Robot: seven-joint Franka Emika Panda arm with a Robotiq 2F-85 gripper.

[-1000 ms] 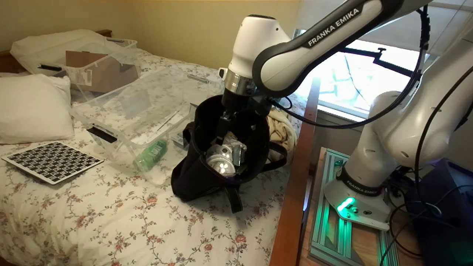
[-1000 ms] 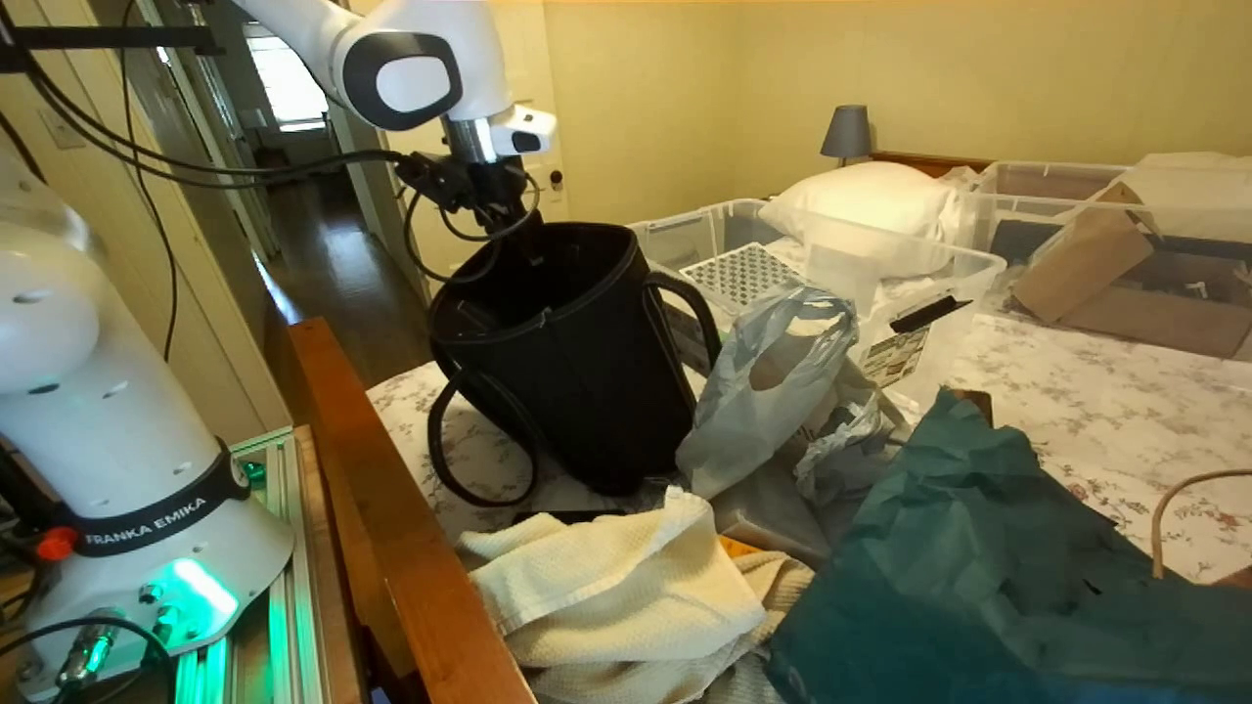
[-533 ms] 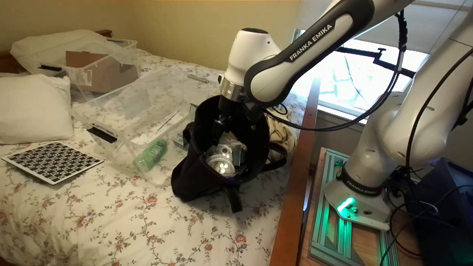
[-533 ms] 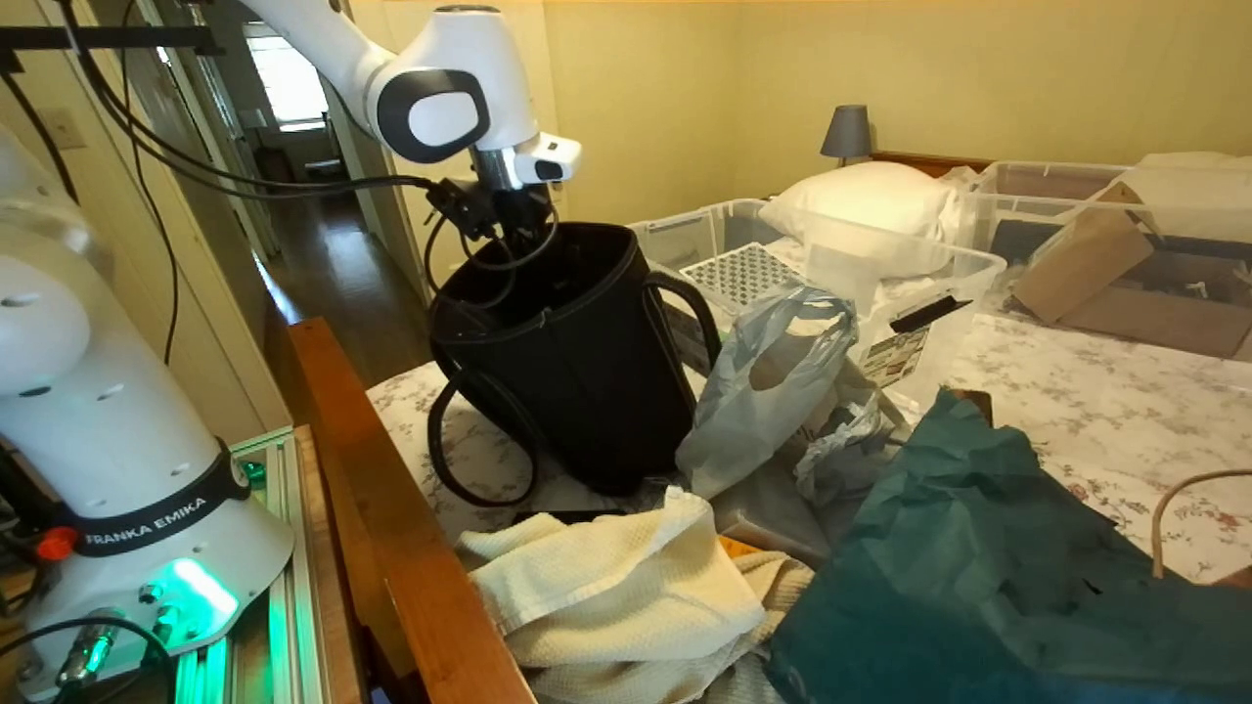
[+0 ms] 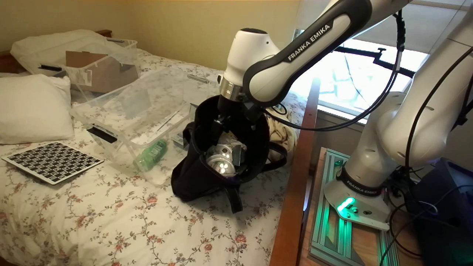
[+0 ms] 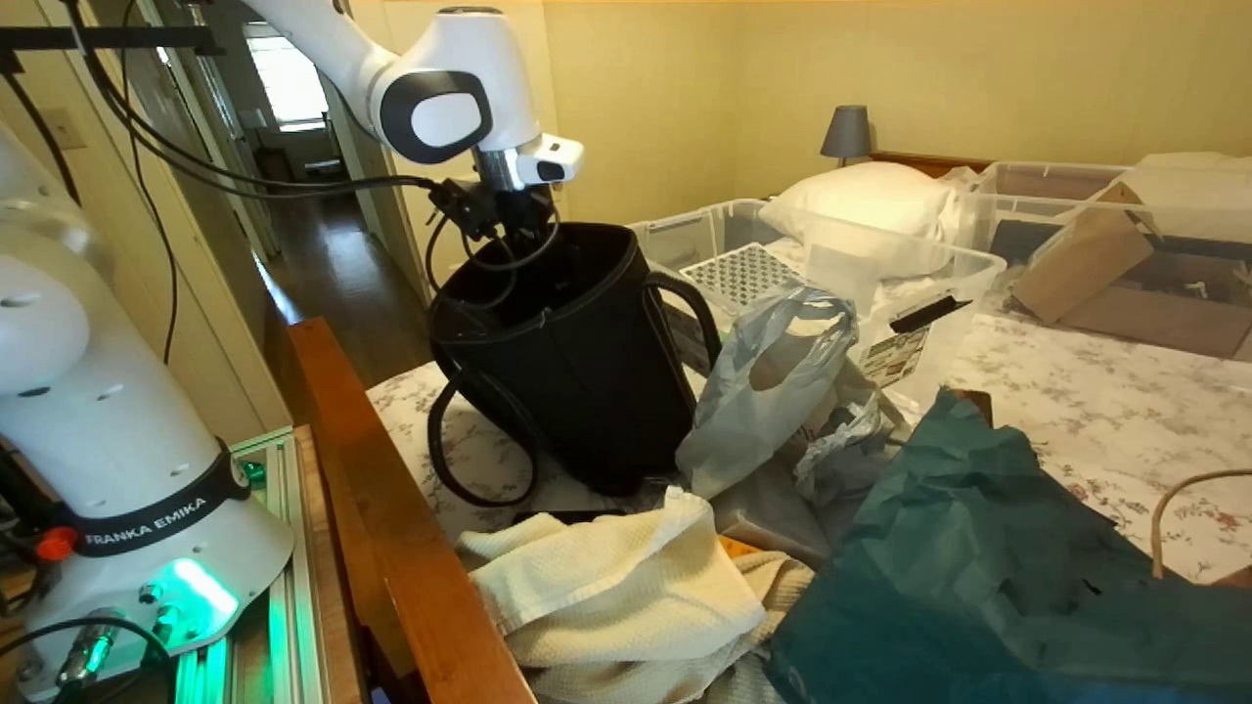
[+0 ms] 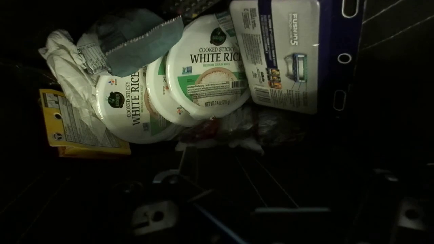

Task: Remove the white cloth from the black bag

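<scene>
Our gripper (image 7: 279,179), its fingers spread with nothing between them, hung inside the black bag (image 6: 582,391), probably because the white cloth (image 7: 68,69), as we judged, lay there beside a rice bowl (image 7: 132,110), perhaps propped by it.

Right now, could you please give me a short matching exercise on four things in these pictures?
Things
1. black bag
2. rice tubs
3. bottle
4. board

Places, colours or states
A. Green
B. Black-and-white checks
C. Open at the top, gripper inside
D. Inside the black bag

Pairs: 1-C; 2-D; 3-A; 4-B
</scene>
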